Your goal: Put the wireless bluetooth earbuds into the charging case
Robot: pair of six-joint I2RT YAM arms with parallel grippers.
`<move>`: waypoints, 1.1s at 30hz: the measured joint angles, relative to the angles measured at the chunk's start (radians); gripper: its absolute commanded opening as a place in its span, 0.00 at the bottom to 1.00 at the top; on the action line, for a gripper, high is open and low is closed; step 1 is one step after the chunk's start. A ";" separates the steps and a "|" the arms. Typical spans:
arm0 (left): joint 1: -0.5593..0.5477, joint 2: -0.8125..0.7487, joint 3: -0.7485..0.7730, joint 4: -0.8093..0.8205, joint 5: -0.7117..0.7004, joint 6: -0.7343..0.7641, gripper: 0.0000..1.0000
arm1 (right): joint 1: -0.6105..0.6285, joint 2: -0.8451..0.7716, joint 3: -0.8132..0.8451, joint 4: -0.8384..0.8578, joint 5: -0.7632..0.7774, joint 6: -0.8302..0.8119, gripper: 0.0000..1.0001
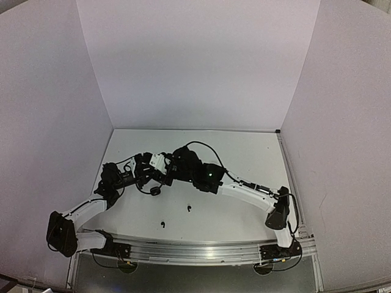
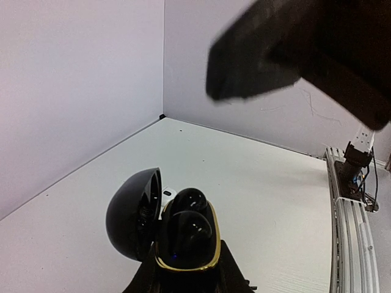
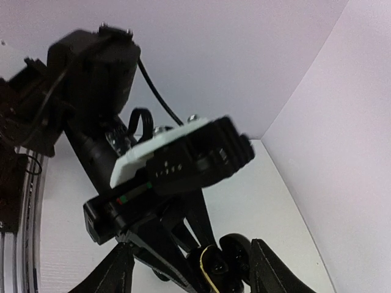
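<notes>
My left gripper (image 2: 186, 271) is shut on a black charging case (image 2: 215, 244) with a gold rim. Its lid (image 2: 129, 213) stands open to the left. Two glossy black earbuds (image 2: 194, 229) sit in the case, one behind the other. My right gripper (image 3: 192, 271) is open, its dark fingers (image 3: 269, 268) spread to either side of the case (image 3: 211, 265), with nothing between them. It hangs blurred above the case (image 2: 275, 55). In the top view the two grippers meet (image 1: 166, 168). Two loose black earbuds lie on the table (image 1: 189, 208) (image 1: 162, 223).
A small round black object (image 1: 155, 190) lies on the table below the grippers. Something small and white (image 2: 168, 194) peeks out behind the case. Pale walls enclose the white table (image 1: 244, 159) on three sides. The metal rail (image 1: 201, 250) runs along the near edge.
</notes>
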 measured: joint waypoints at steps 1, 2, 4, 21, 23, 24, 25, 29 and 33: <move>0.000 0.000 0.000 -0.002 0.004 0.010 0.00 | -0.003 -0.002 0.013 -0.001 -0.007 0.027 0.58; 0.000 0.000 0.000 -0.004 0.009 0.023 0.00 | -0.007 -0.004 0.027 -0.001 -0.013 0.060 0.57; 0.000 -0.001 0.000 -0.017 0.025 0.073 0.00 | -0.027 -0.007 0.052 -0.001 -0.014 0.148 0.55; 0.000 -0.017 0.035 -0.177 0.075 0.539 0.00 | -0.140 0.111 0.154 -0.179 -0.068 0.565 0.48; 0.000 -0.013 0.039 -0.183 0.066 0.539 0.00 | -0.136 0.110 0.143 -0.190 -0.089 0.564 0.48; 0.000 -0.011 0.042 -0.184 0.061 0.537 0.00 | -0.133 0.110 0.137 -0.193 -0.097 0.562 0.48; 0.000 -0.008 0.043 -0.189 0.057 0.534 0.00 | -0.131 0.109 0.130 -0.192 -0.103 0.559 0.48; -0.002 0.008 0.045 -0.202 0.039 0.506 0.00 | -0.130 0.089 0.090 -0.190 -0.120 0.541 0.51; 0.004 0.021 0.054 -0.201 0.036 0.437 0.00 | -0.136 0.035 0.035 -0.206 -0.125 0.535 0.57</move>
